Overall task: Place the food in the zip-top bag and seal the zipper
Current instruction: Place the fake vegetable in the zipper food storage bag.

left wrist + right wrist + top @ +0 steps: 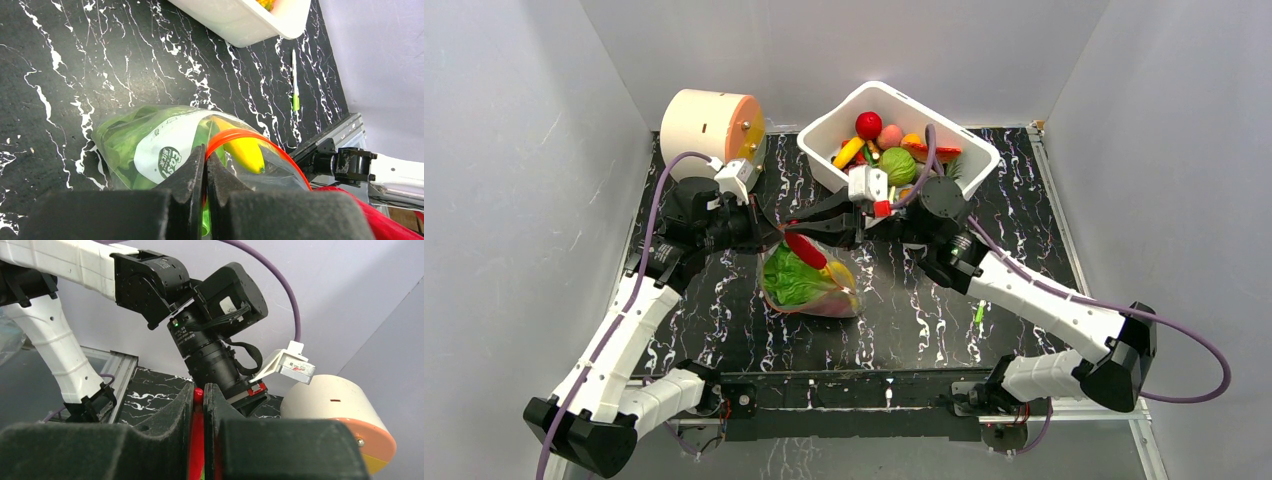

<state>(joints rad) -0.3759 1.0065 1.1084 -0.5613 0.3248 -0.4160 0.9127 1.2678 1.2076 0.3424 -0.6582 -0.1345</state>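
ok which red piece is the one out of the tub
The long red piece, pinched in the right fingers at the mouth of the bag. The round red one lies in the tub with other food.

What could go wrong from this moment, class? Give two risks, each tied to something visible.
1. The left pincer pinches the zip-top bag at only one spot by its zipper, so the soft mouth may sag shut. The red piece in the right pincer could then catch on it and fall outside.
2. The banana lies near the mouth; pushing more in may nudge it out.
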